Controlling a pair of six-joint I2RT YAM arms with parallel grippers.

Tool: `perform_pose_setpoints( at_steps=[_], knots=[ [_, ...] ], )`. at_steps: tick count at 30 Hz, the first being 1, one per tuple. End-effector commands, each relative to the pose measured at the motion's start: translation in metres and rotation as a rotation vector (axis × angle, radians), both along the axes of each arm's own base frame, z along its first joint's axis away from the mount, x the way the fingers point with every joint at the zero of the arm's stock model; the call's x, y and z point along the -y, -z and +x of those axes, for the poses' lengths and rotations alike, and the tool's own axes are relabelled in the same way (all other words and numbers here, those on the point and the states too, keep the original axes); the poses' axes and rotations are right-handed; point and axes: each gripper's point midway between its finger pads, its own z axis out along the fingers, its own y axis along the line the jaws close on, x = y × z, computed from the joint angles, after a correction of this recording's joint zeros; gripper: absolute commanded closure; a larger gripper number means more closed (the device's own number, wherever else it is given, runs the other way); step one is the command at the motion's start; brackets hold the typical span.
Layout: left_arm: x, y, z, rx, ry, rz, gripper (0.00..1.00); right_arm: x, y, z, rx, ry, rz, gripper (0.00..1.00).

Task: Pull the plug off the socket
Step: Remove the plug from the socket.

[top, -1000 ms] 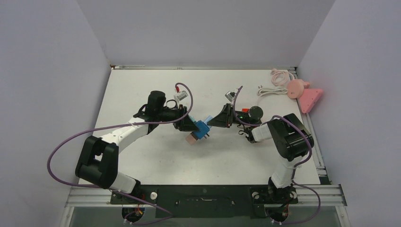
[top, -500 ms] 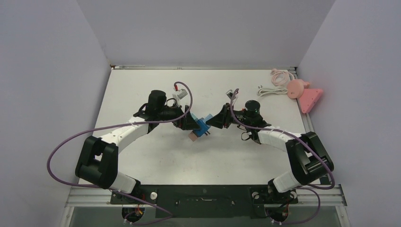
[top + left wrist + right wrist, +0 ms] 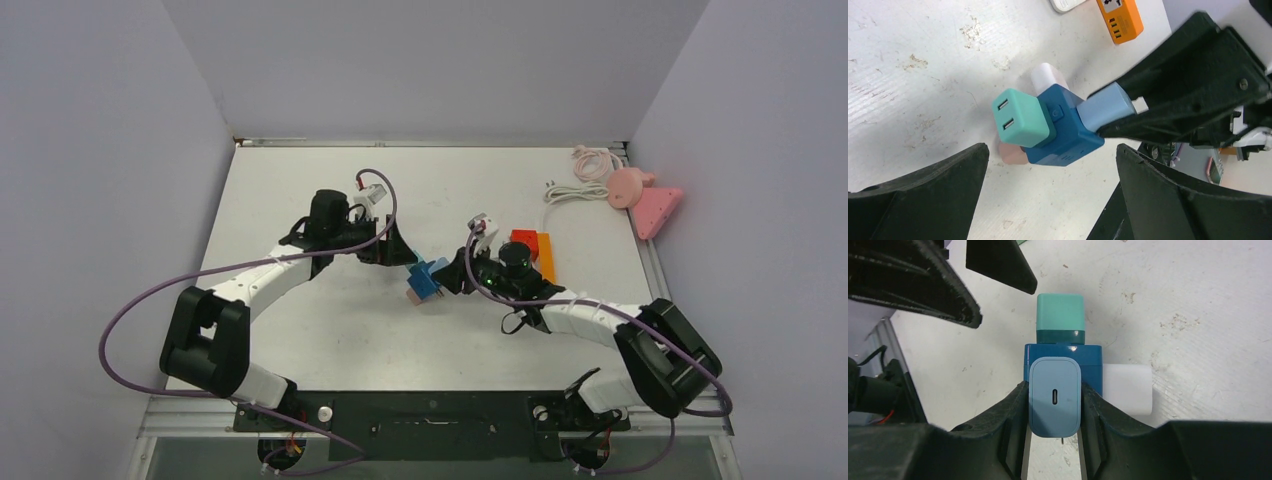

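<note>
Left gripper (image 3: 1053,148) has spread wide, releasing the socket cube (image 3: 1064,146) at the centre of the table (image 3: 300,190). Right gripper (image 3: 1054,390) pinches the light-blue plug (image 3: 1054,412), not yet unseated; extraction lacks a counter-hold.

You only get a corner of the pink plug (image 3: 1010,154), at 7 o'clock under the blue socket cube (image 3: 1063,135). The white plug (image 3: 1048,77) at its 12 o'clock is half hidden. The orange power strip (image 3: 1120,17) is cut by the top edge. On the light blue plug (image 3: 1054,395) the prongs are hidden, so you can't tell if it's seated.
</note>
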Motion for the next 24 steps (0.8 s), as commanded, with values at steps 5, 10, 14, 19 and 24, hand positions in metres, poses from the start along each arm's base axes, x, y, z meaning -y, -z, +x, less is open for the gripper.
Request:
perform_pose_setpoints(
  at_steps=[5, 10, 14, 19, 24],
  knots=[
    [0.025, -0.007, 0.009, -0.079, -0.014, -0.173, 0.04, 0.01, -0.04, 0.012, 0.31, 0.232, -0.067, 0.95],
    [0.038, 0.008, 0.0, -0.146, 0.014, -0.174, 0.03, 0.012, -0.037, 0.009, 0.332, 0.282, -0.084, 0.95],
    [0.044, 0.011, -0.004, -0.176, 0.028, -0.181, 0.01, 0.013, -0.034, 0.007, 0.339, 0.304, -0.095, 0.95],
    [0.051, 0.02, -0.008, -0.228, 0.046, -0.183, 0.14, 0.013, -0.035, 0.003, 0.345, 0.311, -0.081, 0.95],
    [0.059, 0.024, -0.013, -0.254, 0.063, -0.197, 0.2, 0.01, -0.033, 0.001, 0.337, 0.295, -0.079, 0.95]
  ],
)
